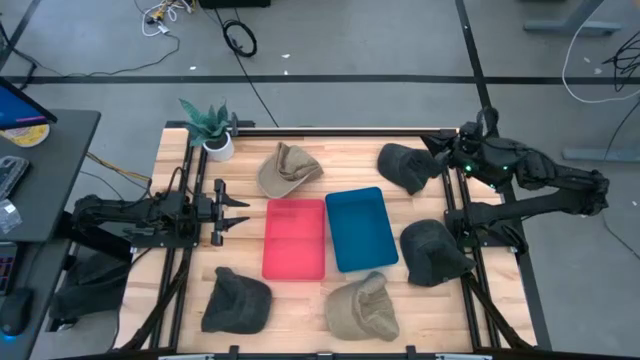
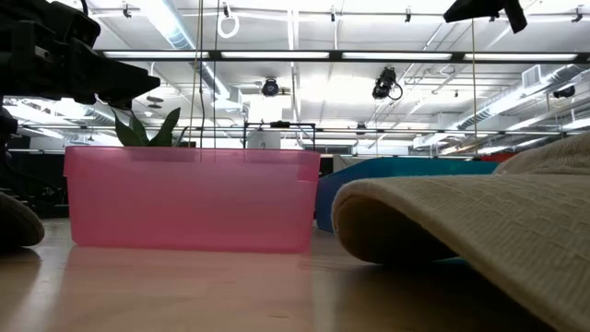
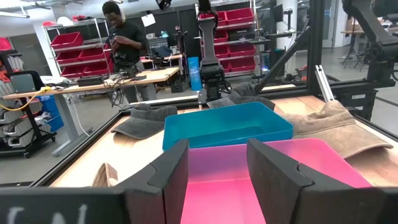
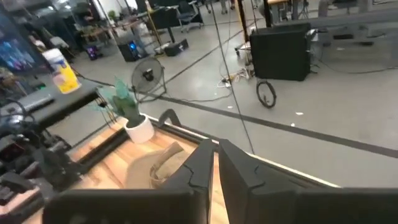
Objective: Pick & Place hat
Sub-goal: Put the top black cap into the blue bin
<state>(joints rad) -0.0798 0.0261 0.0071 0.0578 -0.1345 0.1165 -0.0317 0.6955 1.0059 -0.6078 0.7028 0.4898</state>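
Left end effector (image 1: 238, 211) is partly open with nothing in it, parked just off the near edge of the pink bin (image 1: 294, 238), fingers aimed across it toward the blue bin (image 1: 361, 228). From my wrist cam I see pink bin floor right between the fingers, blue bin behind it, so I'm lined up on a container, not on a hat.

Right end effector (image 1: 438, 147) is pressed together, empty as far as I can tell, sitting up at the far corner on its side of the bench (image 1: 190, 275), right next to a dark hat (image 1: 405, 167).

Hats are scattered all round the bins: a tan hat (image 1: 288, 168) by the potted plant (image 1: 211, 128), another tan one (image 1: 362, 306) at the front, dark ones (image 1: 237, 299) at the front corner on my left and on the right side (image 1: 432, 251). Neither bin seems to have anything in it yet.

What worries me: the nearest hats to the left arm sit off to either side, so I'd have to swing over. These are floppy fabric; pinch only the brim and I reckon it droops, drags on a bin wall and slips out. Come in low and I could shove the light bins around.
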